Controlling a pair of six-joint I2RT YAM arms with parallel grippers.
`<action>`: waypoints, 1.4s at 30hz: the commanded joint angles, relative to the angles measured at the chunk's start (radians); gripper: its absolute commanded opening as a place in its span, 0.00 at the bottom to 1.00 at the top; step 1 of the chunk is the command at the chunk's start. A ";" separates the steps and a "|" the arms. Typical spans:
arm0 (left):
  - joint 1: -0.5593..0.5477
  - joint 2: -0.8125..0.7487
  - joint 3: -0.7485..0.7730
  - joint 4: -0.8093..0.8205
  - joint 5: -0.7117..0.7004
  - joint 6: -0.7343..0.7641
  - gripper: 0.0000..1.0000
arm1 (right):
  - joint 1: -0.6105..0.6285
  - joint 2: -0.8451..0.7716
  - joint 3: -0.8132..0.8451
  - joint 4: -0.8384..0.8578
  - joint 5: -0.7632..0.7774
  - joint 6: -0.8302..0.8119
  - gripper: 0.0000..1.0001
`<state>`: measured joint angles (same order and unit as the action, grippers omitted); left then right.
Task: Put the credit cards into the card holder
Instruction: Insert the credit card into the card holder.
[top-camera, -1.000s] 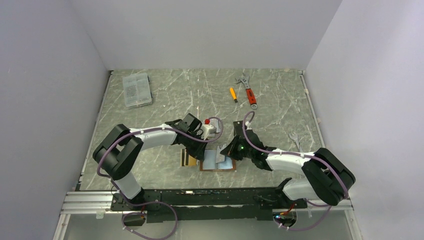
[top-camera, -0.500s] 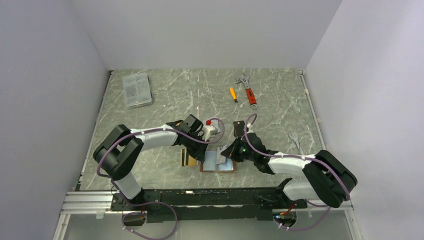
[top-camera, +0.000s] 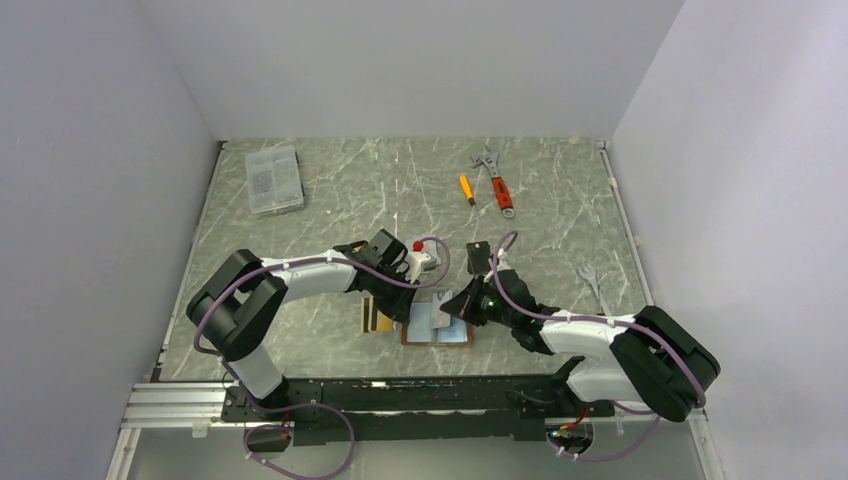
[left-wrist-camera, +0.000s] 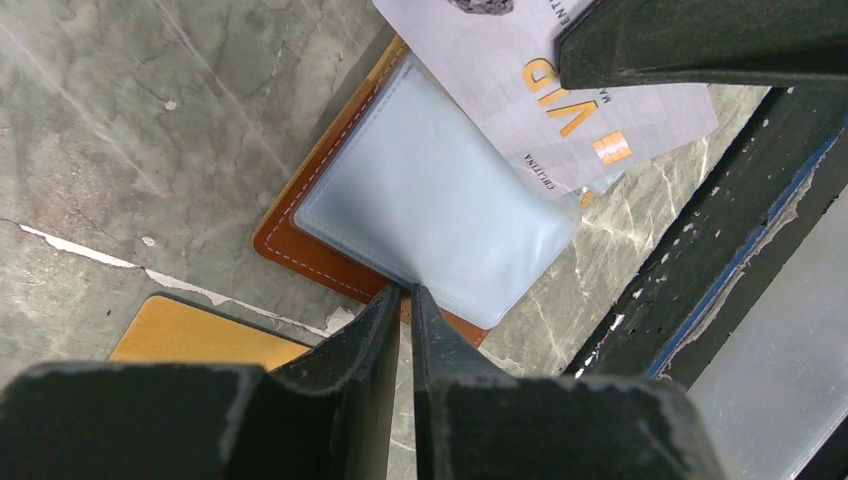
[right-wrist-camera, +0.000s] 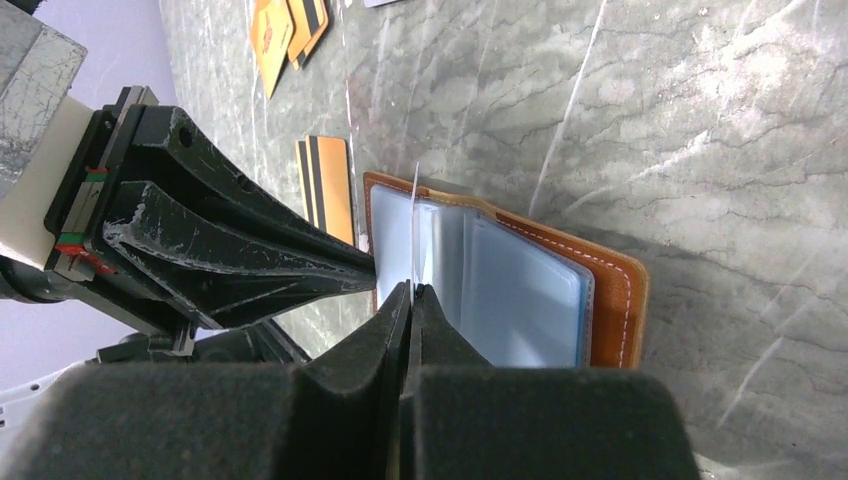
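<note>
Near the front edge of the table (top-camera: 330, 200), between the two arms, the card holder (top-camera: 437, 330) lies open and flat, tan leather down and clear sleeves (left-wrist-camera: 440, 200) up; a silver card (left-wrist-camera: 480, 60) printed "VIP" is tilted over its far side, its edge down among the sleeves; the right gripper (right-wrist-camera: 412, 290) has its fingers pressed together on that card, which shows edge-on in the right wrist view; the left gripper (left-wrist-camera: 402, 295) has its fingers almost closed, with only a thin slit between them and the tips at the near edge of a sleeve, and I cannot tell if a leaf is nipped there; just beside the holder on the left lies a gold card with black stripes (right-wrist-camera: 328, 185), flat on the table; further off lie two orange cards (right-wrist-camera: 275, 35), overlapping; well apart, toward the back, are a red-handled wrench (top-camera: 500, 188), an orange screwdriver (top-camera: 466, 189) and a clear plastic box (top-camera: 273, 180)
</note>
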<state>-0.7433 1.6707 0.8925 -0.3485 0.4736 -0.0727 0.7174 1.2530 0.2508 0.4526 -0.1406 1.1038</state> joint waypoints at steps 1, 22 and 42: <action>-0.011 -0.015 0.011 -0.007 -0.006 -0.009 0.15 | 0.007 0.015 0.004 0.055 -0.011 0.009 0.00; -0.010 -0.012 0.015 -0.011 -0.009 -0.013 0.13 | 0.015 0.105 -0.020 0.127 -0.035 0.013 0.00; 0.012 -0.023 0.006 0.001 0.005 -0.022 0.11 | 0.028 0.182 -0.051 0.170 -0.078 0.065 0.00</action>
<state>-0.7338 1.6703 0.8925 -0.3763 0.4774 -0.0940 0.7311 1.4269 0.2169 0.6670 -0.1852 1.1709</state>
